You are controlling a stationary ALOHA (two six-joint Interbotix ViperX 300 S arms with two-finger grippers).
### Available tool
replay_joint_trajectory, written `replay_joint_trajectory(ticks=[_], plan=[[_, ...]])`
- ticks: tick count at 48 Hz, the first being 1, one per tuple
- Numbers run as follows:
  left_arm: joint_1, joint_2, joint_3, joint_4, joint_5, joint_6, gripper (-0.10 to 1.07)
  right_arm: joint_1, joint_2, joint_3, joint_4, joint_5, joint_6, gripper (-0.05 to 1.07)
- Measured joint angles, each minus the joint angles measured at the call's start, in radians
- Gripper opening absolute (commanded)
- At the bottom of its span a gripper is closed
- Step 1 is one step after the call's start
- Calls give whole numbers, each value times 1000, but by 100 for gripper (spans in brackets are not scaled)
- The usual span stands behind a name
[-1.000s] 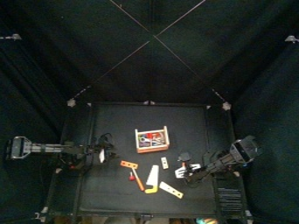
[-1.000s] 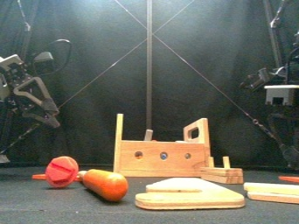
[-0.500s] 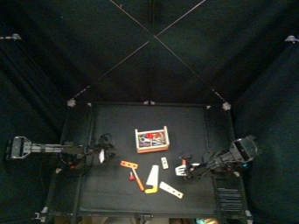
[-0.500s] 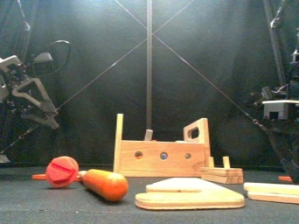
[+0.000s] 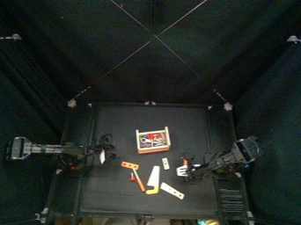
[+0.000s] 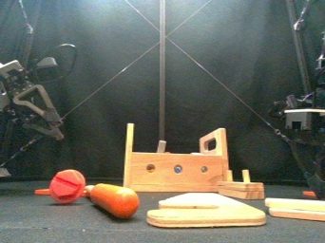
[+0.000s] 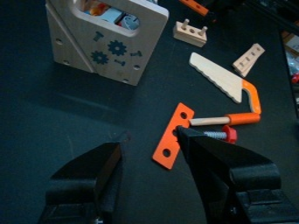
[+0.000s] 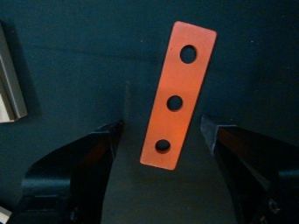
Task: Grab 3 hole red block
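The 3 hole red block lies flat on the black table, a short red bar with three holes. In the right wrist view it sits between the jaws of my right gripper, which is open and hangs just above it, not touching. In the top view the block is right of the saw, at the tip of my right gripper. My left gripper is open and empty, held above the table's left side.
A wooden box stands mid-table. A longer orange-red strip, a wooden saw with an orange handle and white pieces lie in front of it. A red bolt lies near the strip.
My right gripper has come down lower toward the table over the red block. The left arm has not moved.
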Motion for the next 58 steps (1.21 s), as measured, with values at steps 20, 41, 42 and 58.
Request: replay_joint_trajectory(ticks=[20,41,42,58], plan=[[0,2,0,0,0,0,85,23,15,-29,21,20,5,51],[0,0,0,-8,0,-2,85,40,-34,-114,-64,209,-6,50],[0,0,0,-9,0,-2,85,41,-37,-117,-66,215,-6,50],[0,0,0,-11,0,-2,85,44,-48,-123,-83,239,-8,50]])
